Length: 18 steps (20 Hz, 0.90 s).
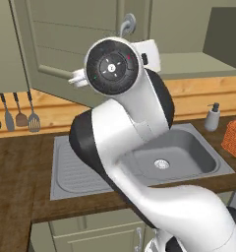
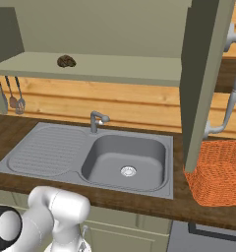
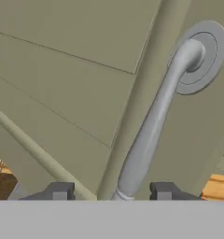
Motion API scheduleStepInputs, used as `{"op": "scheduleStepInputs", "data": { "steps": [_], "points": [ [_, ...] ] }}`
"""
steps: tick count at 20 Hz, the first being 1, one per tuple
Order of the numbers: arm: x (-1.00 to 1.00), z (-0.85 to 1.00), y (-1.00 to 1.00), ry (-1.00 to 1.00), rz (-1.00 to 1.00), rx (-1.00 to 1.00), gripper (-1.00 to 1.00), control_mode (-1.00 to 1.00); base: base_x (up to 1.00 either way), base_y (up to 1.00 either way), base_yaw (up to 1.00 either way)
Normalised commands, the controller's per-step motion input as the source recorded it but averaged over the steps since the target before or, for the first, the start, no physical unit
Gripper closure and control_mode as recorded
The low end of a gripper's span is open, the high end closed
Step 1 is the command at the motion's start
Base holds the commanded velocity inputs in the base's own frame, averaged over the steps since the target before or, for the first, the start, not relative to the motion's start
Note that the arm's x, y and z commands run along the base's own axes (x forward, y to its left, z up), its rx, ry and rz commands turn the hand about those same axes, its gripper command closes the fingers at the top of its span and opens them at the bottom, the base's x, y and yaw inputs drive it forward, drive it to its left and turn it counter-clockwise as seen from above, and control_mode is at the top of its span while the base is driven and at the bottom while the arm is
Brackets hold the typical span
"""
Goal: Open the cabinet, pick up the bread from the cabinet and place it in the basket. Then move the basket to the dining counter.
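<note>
The jaws are seen parted astride the cabinet (image 2: 203, 74) handle (image 3: 153, 126); they should be backed off straight before the bread (image 2: 66, 61) is approached.

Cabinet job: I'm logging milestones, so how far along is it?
Done: both cabinet doors stand open. In hand: the fingers straddle the door handle, apart. Left: bread sits on the shelf, basket waits beside the sink.
</note>
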Motion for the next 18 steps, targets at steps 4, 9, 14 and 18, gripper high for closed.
{"op": "scheduleStepInputs", "data": {
  "steps": [4,9,14,18],
  "points": [
    [-0.94,0.05,-0.01,0.0,-0.16,0.03,-1.0,-1.0,0.0,0.0,0.0],
    [-1.0,0.06,-0.5,-0.07,-0.13,0.24,-1.0,-1.0,0.0,0.0,0.0],
    [-0.2,-0.2,-1.0,-0.03,0.18,0.51,-1.0,-1.0,0.0,0.0,0.0],
    [0.0,-0.26,-1.0,-0.12,0.25,0.6,-1.0,-1.0,0.0,0.0,0.0]
  ]
}}
